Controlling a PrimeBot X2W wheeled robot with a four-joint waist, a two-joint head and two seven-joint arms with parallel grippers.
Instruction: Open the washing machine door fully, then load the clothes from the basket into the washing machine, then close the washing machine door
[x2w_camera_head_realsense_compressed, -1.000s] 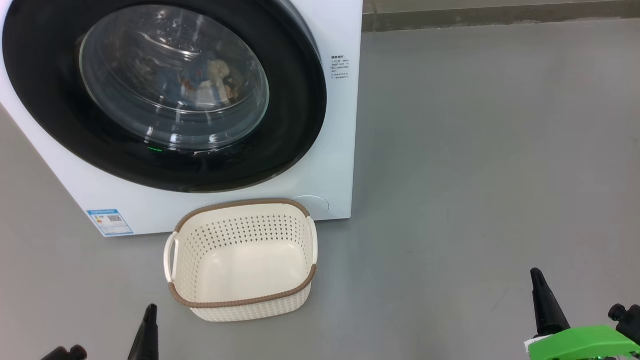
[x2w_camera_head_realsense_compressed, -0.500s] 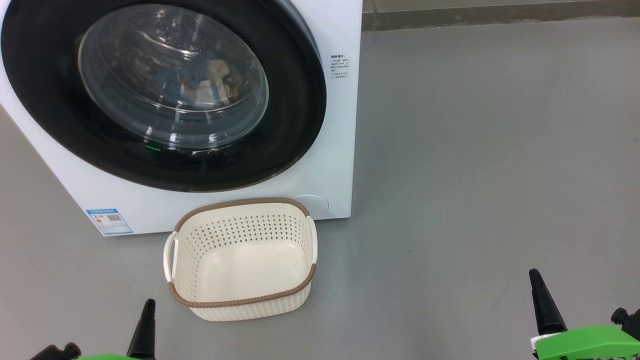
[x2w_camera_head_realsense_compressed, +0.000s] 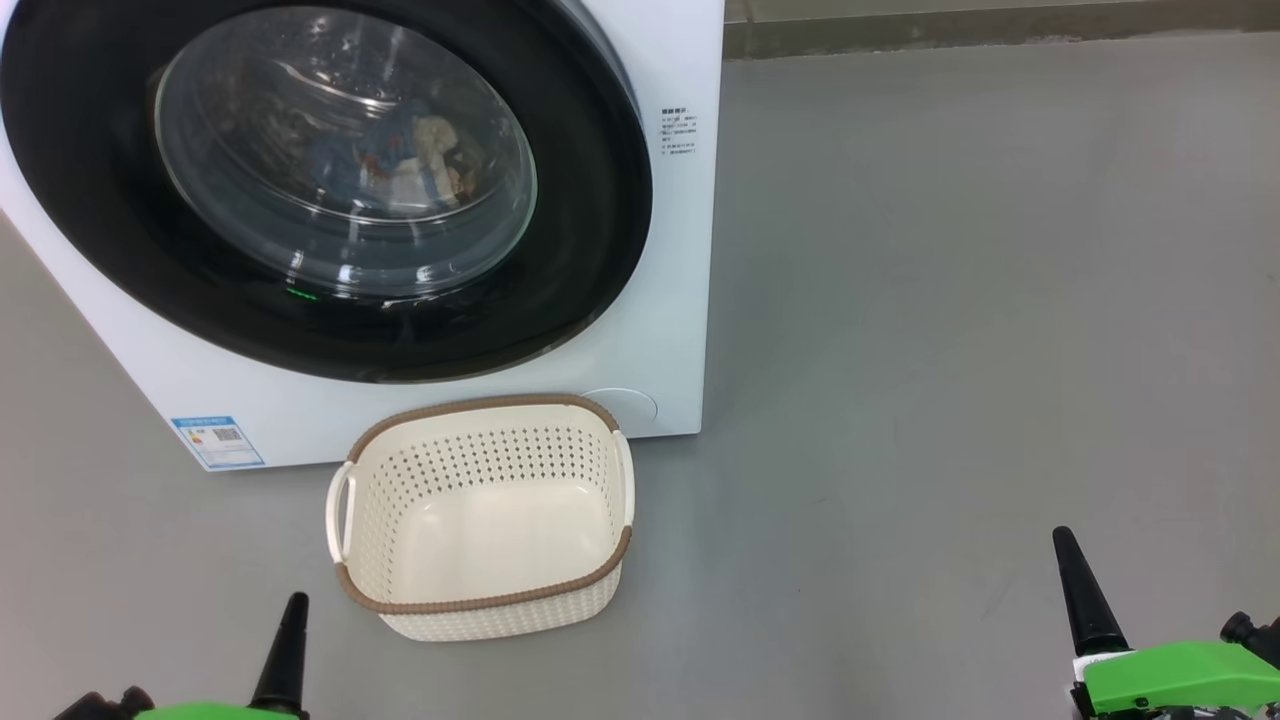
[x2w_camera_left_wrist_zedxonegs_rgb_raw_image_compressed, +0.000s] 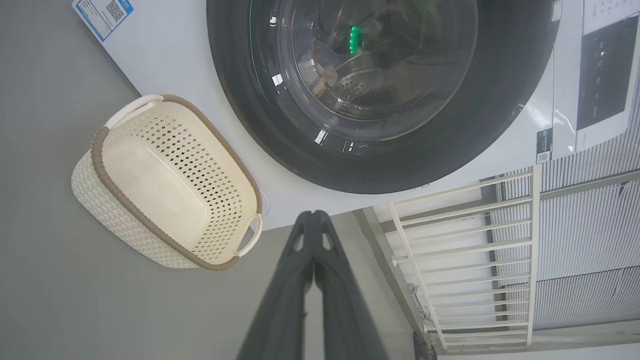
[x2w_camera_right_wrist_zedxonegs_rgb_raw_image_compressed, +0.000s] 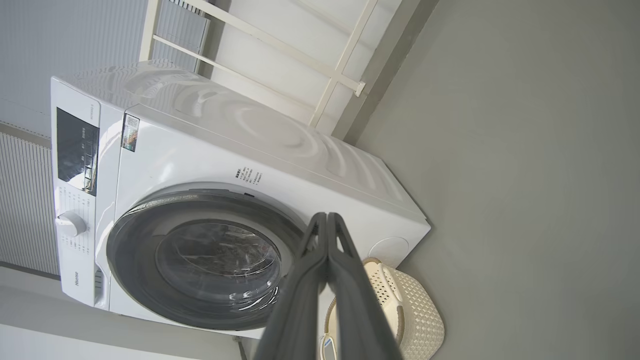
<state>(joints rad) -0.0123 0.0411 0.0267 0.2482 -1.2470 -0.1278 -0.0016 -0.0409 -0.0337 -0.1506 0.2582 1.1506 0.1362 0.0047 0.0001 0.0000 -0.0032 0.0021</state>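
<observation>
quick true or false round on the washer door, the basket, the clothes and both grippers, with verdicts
1. The washing machine door is shut. True.
2. The basket holds the clothes. False: it is empty; the clothes lie inside the washing machine, seen through the door's glass.
3. The left gripper is shut and holds nothing. True.
4. The right gripper grips a basket handle. False: it is shut on nothing, apart from the basket.
5. The basket stands upright on the floor just in front of the washing machine. True.
</observation>
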